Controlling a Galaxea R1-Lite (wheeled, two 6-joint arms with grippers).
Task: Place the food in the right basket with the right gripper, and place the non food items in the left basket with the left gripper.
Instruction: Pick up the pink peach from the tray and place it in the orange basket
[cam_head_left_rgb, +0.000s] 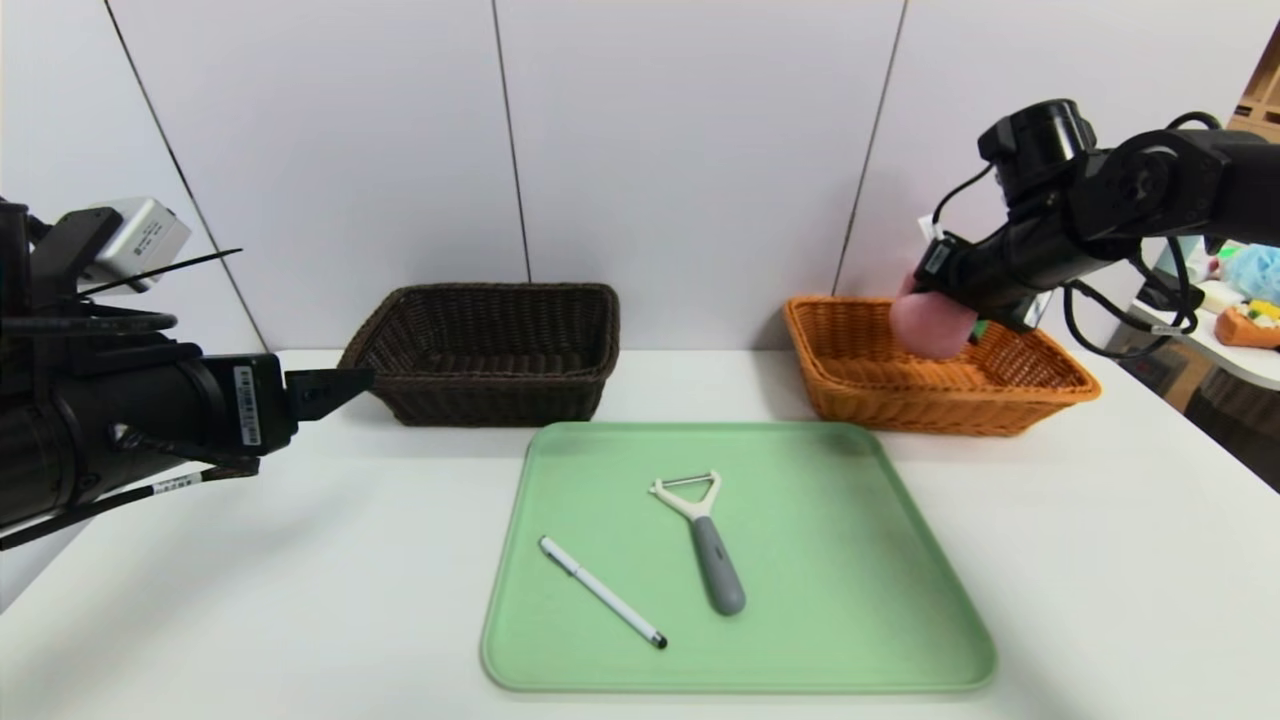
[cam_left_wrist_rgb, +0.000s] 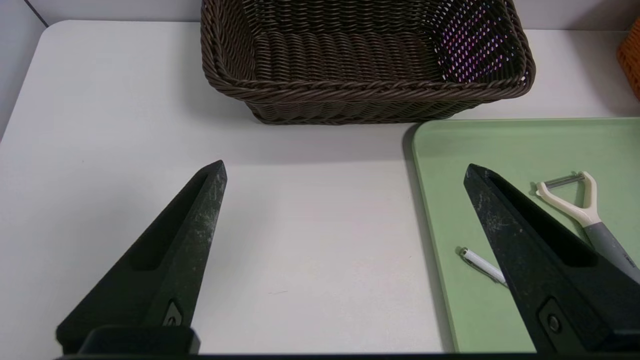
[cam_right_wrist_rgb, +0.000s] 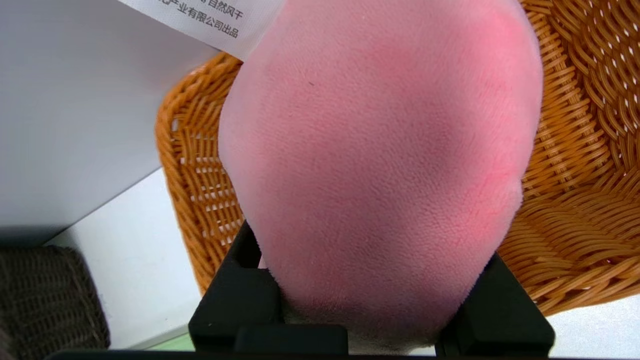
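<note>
Peach (cam_right_wrist_rgb: 385, 165) (Chinese-printed tag (cam_right_wrist_rgb: 210, 20)) above basket (cam_right_wrist_rgb: 565, 295)

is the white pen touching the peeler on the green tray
Apart: the head view plainly shows bare green tray between the white pen and the peeler's grey handle.

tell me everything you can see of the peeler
The peeler is Y-shaped, with a whitish head that looks like plastic, a thin metallic blade across the fork and a thick grey handle, rubbery or plastic by its look. It lies flat on the green tray, near the middle, head toward the baskets' side and handle toward the near edge, slanting slightly to the right. The white pen lies to its left, apart from it. Only the tray touches it; no tool holds it.
</note>
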